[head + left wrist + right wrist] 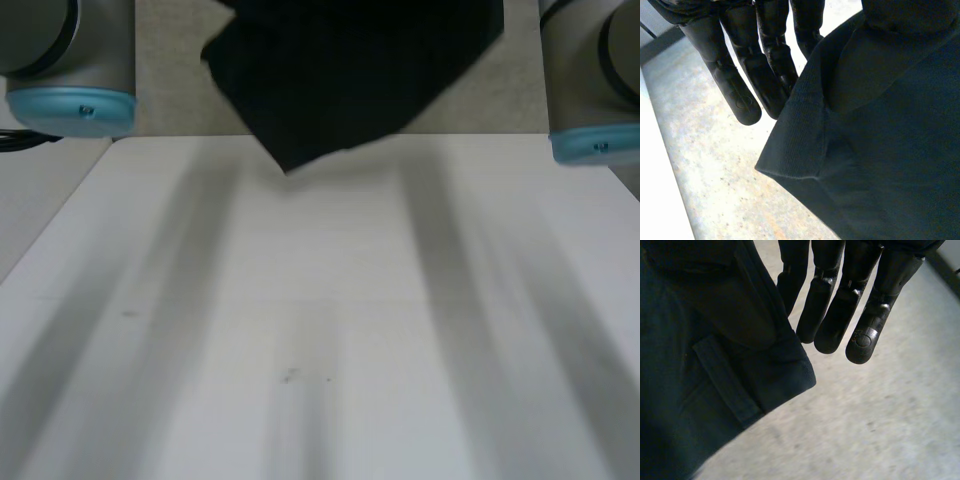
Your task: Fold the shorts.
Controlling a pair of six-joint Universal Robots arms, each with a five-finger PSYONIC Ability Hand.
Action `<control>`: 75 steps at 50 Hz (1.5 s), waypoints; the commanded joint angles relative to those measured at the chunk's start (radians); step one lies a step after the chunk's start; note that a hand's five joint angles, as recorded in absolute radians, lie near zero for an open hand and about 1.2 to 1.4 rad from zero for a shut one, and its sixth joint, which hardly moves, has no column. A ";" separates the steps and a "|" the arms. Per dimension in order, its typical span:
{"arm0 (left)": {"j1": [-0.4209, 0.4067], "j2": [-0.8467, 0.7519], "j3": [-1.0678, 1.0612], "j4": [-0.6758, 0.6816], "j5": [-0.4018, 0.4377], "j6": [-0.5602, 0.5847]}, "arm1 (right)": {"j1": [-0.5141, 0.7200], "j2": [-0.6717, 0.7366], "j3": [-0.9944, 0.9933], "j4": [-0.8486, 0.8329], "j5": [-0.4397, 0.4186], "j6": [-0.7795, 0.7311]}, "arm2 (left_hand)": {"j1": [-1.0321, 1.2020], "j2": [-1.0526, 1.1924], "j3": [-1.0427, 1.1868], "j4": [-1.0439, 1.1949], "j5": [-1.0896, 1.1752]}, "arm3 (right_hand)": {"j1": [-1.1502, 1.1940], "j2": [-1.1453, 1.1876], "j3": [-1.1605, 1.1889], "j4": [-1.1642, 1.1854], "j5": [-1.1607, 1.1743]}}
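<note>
- Two hands have straight fingers set close together, each thumb pressing cloth against the nearest finger.
- Left hand [740,75] pinches one corner of the black shorts [350,70]; right hand [860,315] pinches another corner.
- Shorts hang in the air between the left arm [65,60] and right arm [595,80], at the far edge of the white table [320,300].

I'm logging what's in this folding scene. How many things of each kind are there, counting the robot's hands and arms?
shorts, black: 1
hands, black: 2 (left hand, right hand)
arms, grey with light-blue caps: 2 (left arm, right arm)
table, white: 1
Total: 6
</note>
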 commanded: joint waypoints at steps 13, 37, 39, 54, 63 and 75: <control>-0.007 -0.139 -0.728 0.053 0.017 0.000 | 0.017 0.270 0.369 0.210 -0.038 -0.061 | 0.275 0.200 0.205 0.201 0.230 | 0.417 0.225 0.211 0.204 0.229; -0.032 0.175 -1.064 -0.504 0.004 0.009 | 0.017 0.014 0.684 0.437 -0.043 -0.142 | 0.275 0.200 0.205 0.201 0.230 | 0.417 0.225 0.211 0.204 0.229; -0.033 0.204 -1.093 -0.539 0.006 0.018 | 0.017 -0.005 0.697 0.511 -0.045 -0.162 | 0.275 0.200 0.205 0.201 0.230 | 0.417 0.225 0.211 0.204 0.229; -0.073 0.361 -1.115 -0.805 0.080 0.193 | 0.017 -0.163 0.820 0.919 -0.086 -0.341 | 0.275 0.200 0.205 0.201 0.230 | 0.417 0.225 0.211 0.204 0.229; -0.047 0.131 -0.837 -0.652 0.066 0.173 | 0.029 -0.048 0.664 0.750 -0.101 -0.158 | 0.275 0.200 0.205 0.201 0.230 | 0.417 0.225 0.211 0.204 0.229; -0.044 0.028 -0.684 -0.678 0.067 0.064 | -0.007 -0.173 0.763 0.669 -0.186 0.264 | 0.275 0.200 0.205 0.201 0.230 | -0.580 -0.772 -0.786 -0.793 -0.767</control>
